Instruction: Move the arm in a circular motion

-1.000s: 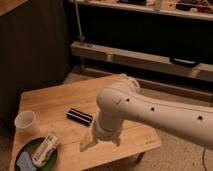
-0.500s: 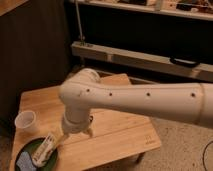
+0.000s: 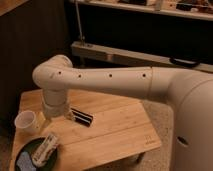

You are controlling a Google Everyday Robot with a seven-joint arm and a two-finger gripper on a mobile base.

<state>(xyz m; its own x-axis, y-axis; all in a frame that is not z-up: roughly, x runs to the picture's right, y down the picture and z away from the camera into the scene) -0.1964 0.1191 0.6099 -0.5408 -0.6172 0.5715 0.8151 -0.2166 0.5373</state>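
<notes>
Mid-sweep here: the arm [image 3: 110, 80] reaches in from the right, long white link lying nearly level across the shot. Its bent wrist hangs down over the far-left part of the worktop [image 3: 117, 131]. The hand [image 3: 55, 116] sits at the bottom of that wrist, well above the wood, btwn the white cup [image 3: 26, 121] and the dark bar [image 3: 82, 117] and close to both. It's tucked under the wrist housing, so I can't tell how it's set, and nothing appears to be carried. Step in hand, by my read: tracing the loop, somewhere on its far-left stretch, no contact w/ anything. Next move prob. calls for curving back toward the right along the rear of the worktop to close the circle. It should keep height steady so the wrist clears the cup and bar, and stay off the plate [image 3: 25, 147] w/ the packet [image 3: 44, 148] at the front-left corner. Vs 0.5 s ago: wrist was nearer the front-left, almost over that plate; now it's pulled away toward the back and the bar is showing again. Vs 1 s ago it hung around mid-worktop, so the path reads centre, front-left, back-left. That's an arc. Cup, bar, plate all unmoved.
</notes>
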